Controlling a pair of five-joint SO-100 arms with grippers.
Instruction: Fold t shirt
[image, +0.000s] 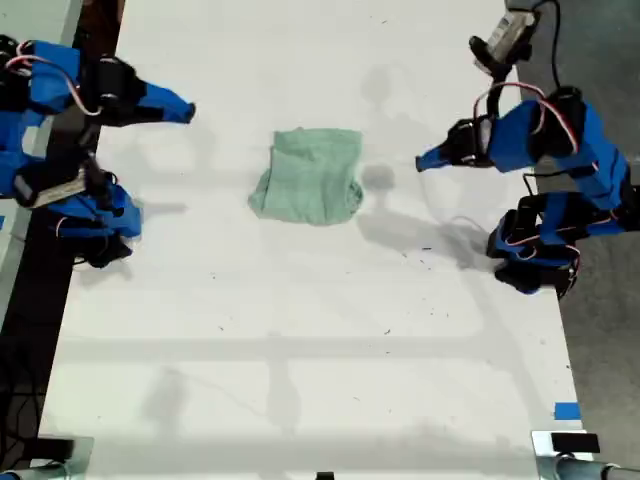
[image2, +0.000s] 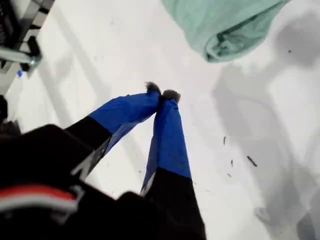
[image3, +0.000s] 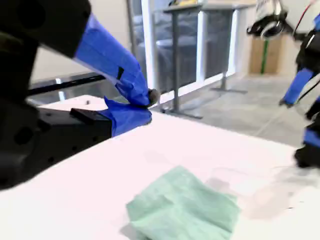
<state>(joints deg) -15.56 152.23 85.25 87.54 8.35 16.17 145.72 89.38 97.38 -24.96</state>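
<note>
- The t shirt (image: 309, 176) lies folded into a compact, rough square on the white table (image: 300, 340), roughly midway between my two arms and touching neither.
- My first gripper (image2: 162, 94) hangs above bare table just short of the t shirt's rolled edge, its jaws pressed together on nothing. If I come down like this, closed tips would only push the cloth and spoil whatever fold it has.
- My second gripper (image3: 148, 102) is raised above the table, well clear of the t shirt on its far side from my first gripper; its jaws look closed, holding nothing. Reaching in from there without opening risks dragging the cloth sideways.
- The t shirt's lower edge looks rounded and loose, so I judge the layers could slide apart if one corner is pinched alone.
- Both arms closing on the t shirt together could collide over it.
</note>
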